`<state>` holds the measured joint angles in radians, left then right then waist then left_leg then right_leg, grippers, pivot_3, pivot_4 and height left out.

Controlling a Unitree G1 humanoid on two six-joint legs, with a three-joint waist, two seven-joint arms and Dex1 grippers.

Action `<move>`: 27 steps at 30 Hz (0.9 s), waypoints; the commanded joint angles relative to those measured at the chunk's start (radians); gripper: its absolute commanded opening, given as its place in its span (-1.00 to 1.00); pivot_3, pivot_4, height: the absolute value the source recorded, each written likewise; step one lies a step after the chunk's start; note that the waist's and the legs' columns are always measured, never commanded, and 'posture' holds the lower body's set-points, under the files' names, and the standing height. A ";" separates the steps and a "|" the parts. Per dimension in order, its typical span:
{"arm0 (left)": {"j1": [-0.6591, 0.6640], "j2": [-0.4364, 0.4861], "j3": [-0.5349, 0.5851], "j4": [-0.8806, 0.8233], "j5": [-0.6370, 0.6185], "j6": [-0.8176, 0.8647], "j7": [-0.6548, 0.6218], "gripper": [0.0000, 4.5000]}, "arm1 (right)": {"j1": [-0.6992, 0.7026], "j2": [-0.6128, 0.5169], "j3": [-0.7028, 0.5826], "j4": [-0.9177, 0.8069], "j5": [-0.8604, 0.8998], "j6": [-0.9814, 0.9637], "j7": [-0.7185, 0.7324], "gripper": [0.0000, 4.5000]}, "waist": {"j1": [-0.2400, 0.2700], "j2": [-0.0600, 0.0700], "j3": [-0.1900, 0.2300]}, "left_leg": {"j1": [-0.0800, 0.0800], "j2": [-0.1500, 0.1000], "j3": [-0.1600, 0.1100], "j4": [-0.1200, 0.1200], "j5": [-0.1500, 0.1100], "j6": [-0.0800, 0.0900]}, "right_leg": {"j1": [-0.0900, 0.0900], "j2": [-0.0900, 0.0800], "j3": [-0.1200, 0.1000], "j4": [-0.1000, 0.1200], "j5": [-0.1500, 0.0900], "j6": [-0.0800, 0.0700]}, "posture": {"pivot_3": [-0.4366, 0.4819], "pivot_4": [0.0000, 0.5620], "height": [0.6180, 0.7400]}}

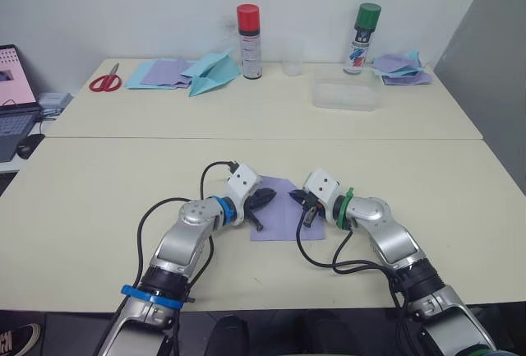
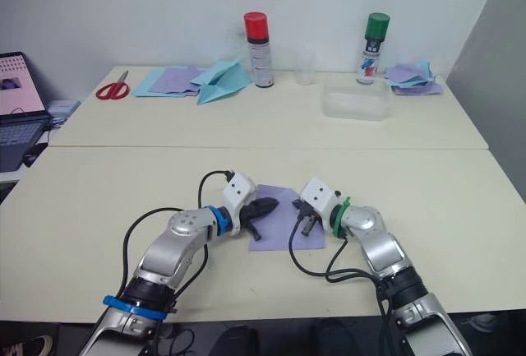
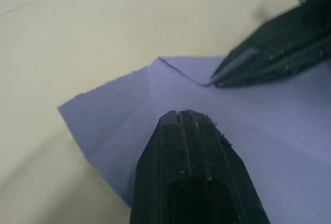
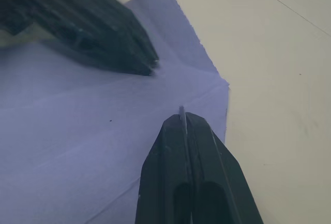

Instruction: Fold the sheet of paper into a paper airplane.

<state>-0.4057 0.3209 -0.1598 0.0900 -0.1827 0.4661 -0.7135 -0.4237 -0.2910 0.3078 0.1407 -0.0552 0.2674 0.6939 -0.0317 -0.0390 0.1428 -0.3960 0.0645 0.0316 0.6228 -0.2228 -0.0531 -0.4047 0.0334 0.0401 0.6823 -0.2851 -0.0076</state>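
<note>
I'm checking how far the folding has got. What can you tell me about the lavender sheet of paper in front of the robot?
The sheet of paper is thin, lavender and near-square, lying mostly flat on the near cream table. Faint creases run across it, and one corner is lifted or folded over. The left hand, fingers shut, rests over its left side, and the right hand, also shut, over its right side. No airplane shape has been formed yet.

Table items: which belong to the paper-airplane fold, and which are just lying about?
In use: sheet of paper, left gripper, right gripper.

Lying about: scissors, light-blue paper airplane, red-capped spray can, green-capped spray can, clear tray, paper stacks.
</note>
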 commanded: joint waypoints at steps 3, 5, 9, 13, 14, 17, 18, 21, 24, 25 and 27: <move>-0.082 -0.001 0.030 -0.024 -0.057 0.076 -0.016 -1.00 | 0.002 0.002 0.028 0.011 -0.009 0.005 0.018 -0.99 | -0.002 0.000 0.000 | 0.000 0.000 0.000 0.001 0.000 0.000 | 0.000 0.000 0.001 0.000 0.000 0.000 | -0.05 -0.47 1.00; -0.102 0.000 0.022 -0.005 -0.053 0.072 -0.025 -1.00 | 0.002 0.003 0.030 0.013 -0.011 0.004 0.019 -0.99 | -0.002 0.000 0.000 | -0.001 0.000 0.000 0.001 0.000 0.000 | 0.000 0.000 0.001 0.000 0.000 0.000 | -0.05 -0.47 1.00; -0.150 -0.012 -0.021 0.064 -0.022 0.042 -0.046 -1.00 | 0.002 0.002 0.036 0.014 -0.013 0.000 0.021 -0.99 | -0.001 0.000 0.000 | -0.001 -0.001 0.000 0.002 0.000 0.000 | 0.000 0.000 0.001 0.000 0.000 0.000 | -0.05 -0.47 1.00; -0.199 -0.031 -0.065 0.163 0.029 -0.028 -0.051 -1.00 | 0.004 0.006 0.036 0.011 -0.010 0.008 0.018 -0.99 | -0.001 0.000 0.000 | -0.001 -0.001 0.000 0.002 0.000 0.000 | 0.000 0.000 0.001 0.000 0.000 0.001 | -0.05 -0.47 1.00; -0.207 -0.033 -0.076 0.184 0.040 -0.045 -0.058 -1.00 | 0.005 0.006 0.036 0.011 -0.011 0.010 0.019 -0.99 | -0.002 0.000 0.000 | -0.001 -0.001 0.000 0.002 0.000 0.000 | 0.000 0.000 0.001 0.000 0.000 0.001 | -0.05 -0.47 1.00; -0.230 -0.040 -0.098 0.242 0.065 -0.075 -0.071 -1.00 | 0.008 0.005 0.038 0.006 -0.012 0.011 0.019 -0.99 | -0.002 0.000 0.000 | -0.001 -0.001 0.000 0.002 0.000 0.000 | 0.000 0.001 0.001 0.000 0.000 0.001 | -0.05 -0.47 1.00; -0.239 -0.043 -0.107 0.267 0.079 -0.090 -0.074 -1.00 | 0.009 0.005 0.039 0.004 -0.012 0.011 0.020 -0.99 | -0.002 0.000 0.000 | -0.001 -0.001 0.000 0.002 0.000 0.000 | 0.000 0.001 0.001 0.000 0.000 0.001 | -0.05 -0.47 1.00; -0.257 -0.050 -0.136 0.319 0.106 -0.117 -0.097 -1.00 | 0.013 0.006 0.039 -0.001 -0.010 0.012 0.019 -0.99 | -0.002 0.000 0.000 | -0.001 -0.001 0.000 0.002 0.000 0.000 | 0.000 0.001 0.001 0.000 0.000 0.001 | -0.05 -0.47 1.00; -0.267 -0.051 -0.159 0.351 0.137 -0.130 -0.110 -1.00 | 0.016 0.007 0.039 -0.007 -0.010 0.012 0.018 -0.99 | -0.001 0.000 0.000 | -0.001 -0.001 0.000 0.003 0.000 0.000 | 0.000 0.001 0.001 0.000 0.000 0.001 | -0.05 -0.47 1.00; -0.273 -0.052 -0.168 0.364 0.150 -0.134 -0.111 -1.00 | 0.016 0.006 0.040 -0.010 -0.010 0.013 0.020 -0.99 | -0.001 0.000 0.000 | -0.001 -0.001 0.000 0.003 0.000 0.000 | 0.000 0.001 0.001 0.000 0.000 0.001 | -0.05 -0.47 1.00; -0.280 -0.053 -0.181 0.386 0.170 -0.142 -0.115 -1.00 | 0.017 0.003 0.040 -0.018 -0.004 0.013 0.031 -0.99 | -0.001 0.000 0.000 | -0.001 -0.001 0.000 0.003 0.000 0.000 | 0.000 0.001 0.001 0.000 0.000 0.001 | -0.05 -0.47 1.00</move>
<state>-0.6839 0.2750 -0.3151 0.4523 -0.0402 0.3304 -0.8196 -0.4213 -0.2897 0.3168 0.1327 -0.0593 0.2704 0.6969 -0.0329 -0.0390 0.1428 -0.3975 0.0635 0.0318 0.6255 -0.2228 -0.0531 -0.4047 0.0343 0.0409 0.6820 -0.2849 -0.0071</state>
